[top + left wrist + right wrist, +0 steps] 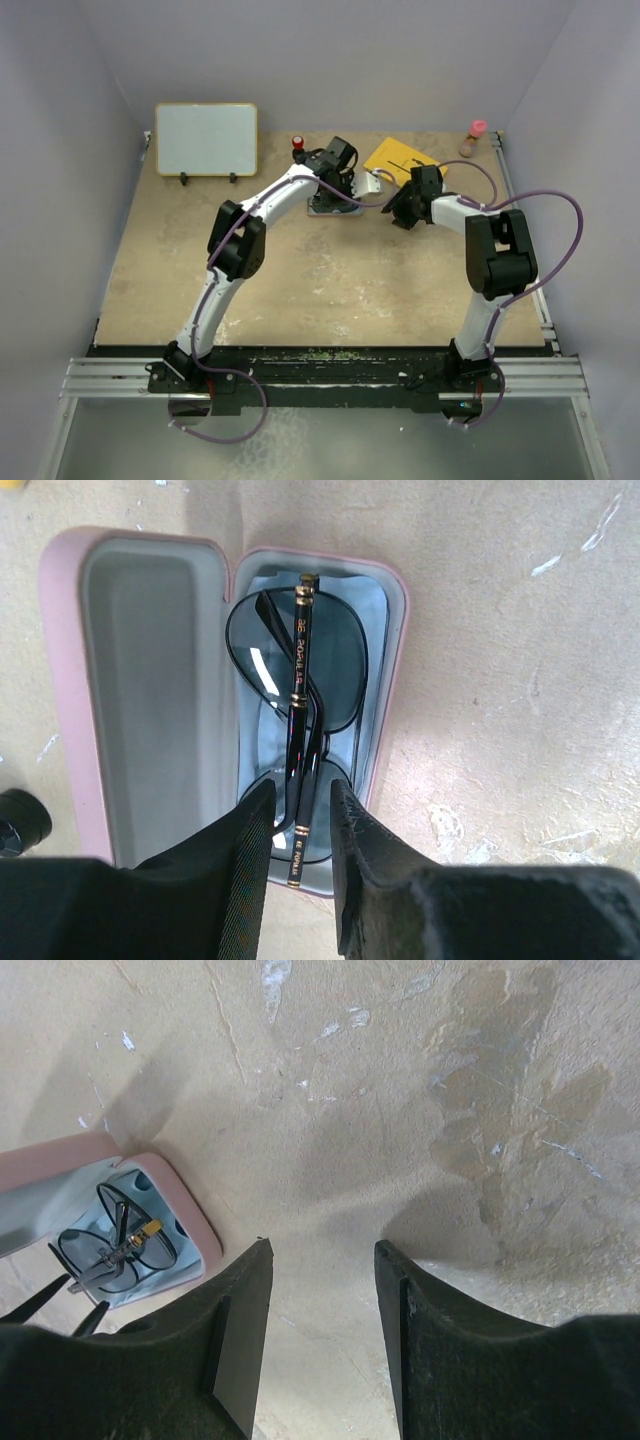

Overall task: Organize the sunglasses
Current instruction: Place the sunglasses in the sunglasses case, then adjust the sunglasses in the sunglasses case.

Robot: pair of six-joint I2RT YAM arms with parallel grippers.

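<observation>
The sunglasses point(300, 670), thin black wire frame with tinted lenses and folded arms, lie in the front half of the open pink case point(62, 680) on a light blue cloth point(372, 605). My left gripper point(302, 798) hovers over the case's near end, its fingers a little apart on either side of black pencils lying on the sunglasses, with gaps showing. In the top view it point(338, 180) is over the case point(335, 208). My right gripper point(320, 1260) is open and empty over bare table, right of the case point(190, 1210); the sunglasses point(115, 1250) show there too.
A white board point(206, 139) stands at the back left. A yellow sheet point(400, 158) lies at the back centre. A red-topped item point(298, 143) and a pink-capped bottle point(476, 135) stand near the back wall.
</observation>
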